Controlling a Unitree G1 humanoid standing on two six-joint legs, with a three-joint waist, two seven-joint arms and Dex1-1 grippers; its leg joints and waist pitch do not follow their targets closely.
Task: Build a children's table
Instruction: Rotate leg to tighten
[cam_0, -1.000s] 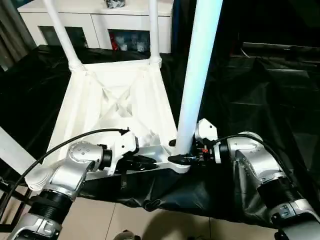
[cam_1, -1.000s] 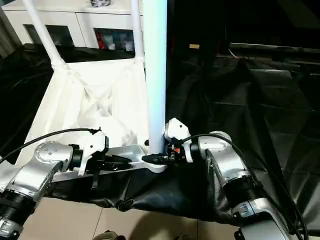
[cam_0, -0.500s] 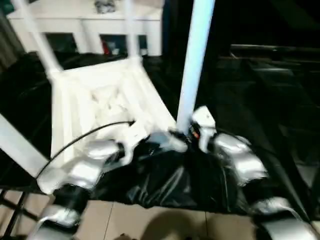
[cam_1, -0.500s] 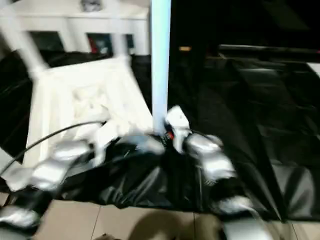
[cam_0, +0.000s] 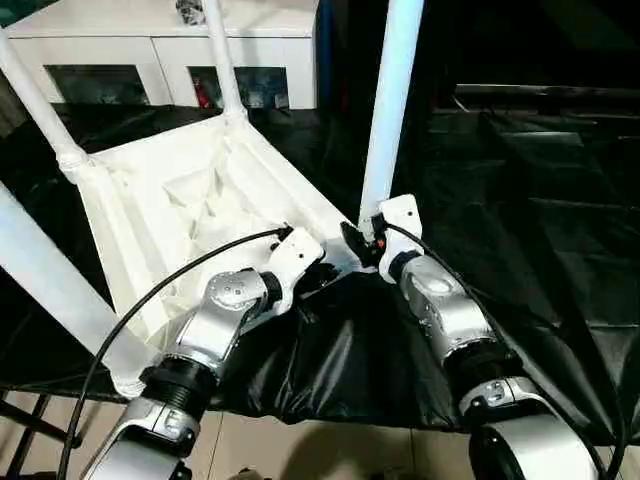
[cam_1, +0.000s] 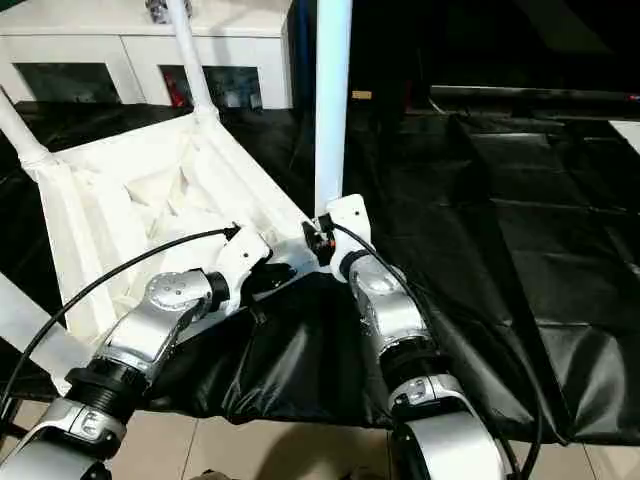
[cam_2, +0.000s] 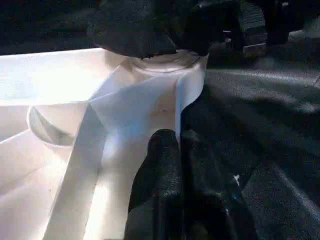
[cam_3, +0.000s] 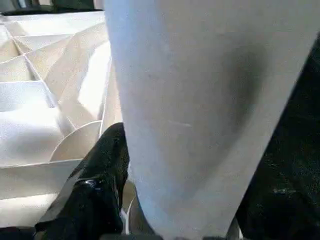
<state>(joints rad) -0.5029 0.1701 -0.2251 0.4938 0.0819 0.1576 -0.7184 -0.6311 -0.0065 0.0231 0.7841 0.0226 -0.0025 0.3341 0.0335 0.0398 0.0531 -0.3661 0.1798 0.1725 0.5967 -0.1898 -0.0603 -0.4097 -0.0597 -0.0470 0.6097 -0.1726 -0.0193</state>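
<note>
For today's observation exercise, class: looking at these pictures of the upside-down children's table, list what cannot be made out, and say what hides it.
- Tops of the legs: the near-right leg and the far leg are cut off by the head views' upper edge.
- Near-right corner socket: in the head views the right tool covers it, so how deep the leg sits is unclear.
- Right tool's far finger: hidden behind the leg in the right wrist view.
- Cabinet contents: too small behind the glass.
</note>
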